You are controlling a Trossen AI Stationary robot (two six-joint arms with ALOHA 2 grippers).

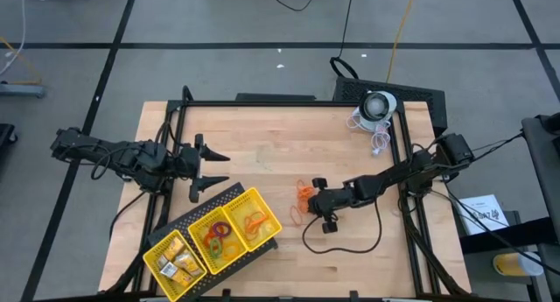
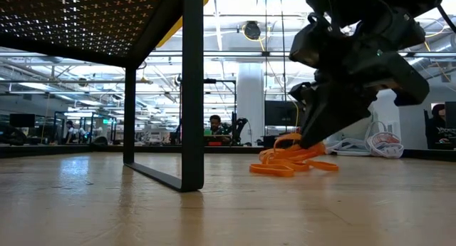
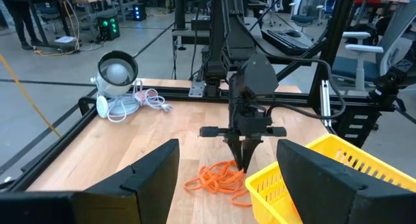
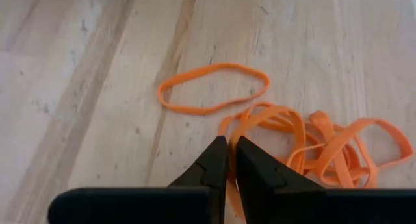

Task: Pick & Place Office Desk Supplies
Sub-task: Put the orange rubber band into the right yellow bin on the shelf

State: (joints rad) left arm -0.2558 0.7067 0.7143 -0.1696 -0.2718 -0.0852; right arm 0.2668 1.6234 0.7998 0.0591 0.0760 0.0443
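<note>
Right hand: we see the right hand (image 1: 312, 195) low at the middle of the wooden surface (image 1: 262, 144), its fingers (image 4: 218, 160) pressed nearly together at the edge of a pile of orange rubber bands (image 4: 312, 143). In the right wrist view a strand of one loop seems to run between the fingertips, so we take it as pinched, though we cannot be fully sure.

Rubber bands: we find the loose pile (image 1: 303, 191) touching the right hand's tip, with one separate loop (image 4: 213, 87) lying flat just beside it. In the low view the pile (image 2: 288, 160) rests on the wood under the dark hand (image 2: 308, 139).

Left hand: we see the left hand (image 1: 210, 169) waiting near the surface's left edge, its two fingers (image 3: 140, 175) spread wide and holding nothing.

Tray: we see a yellow three-compartment tray (image 1: 264, 200) sitting tilted near the front left, between the two hands.

Tray contents: we count yellow-gold blocks (image 1: 178, 263) in the outer compartment, coloured rings (image 1: 215, 236) in the middle one, and orange bands (image 1: 254, 221) in the compartment nearest the pile.

Other items: a white device with a coiled cable (image 1: 376, 109) sits at the far right corner.
</note>
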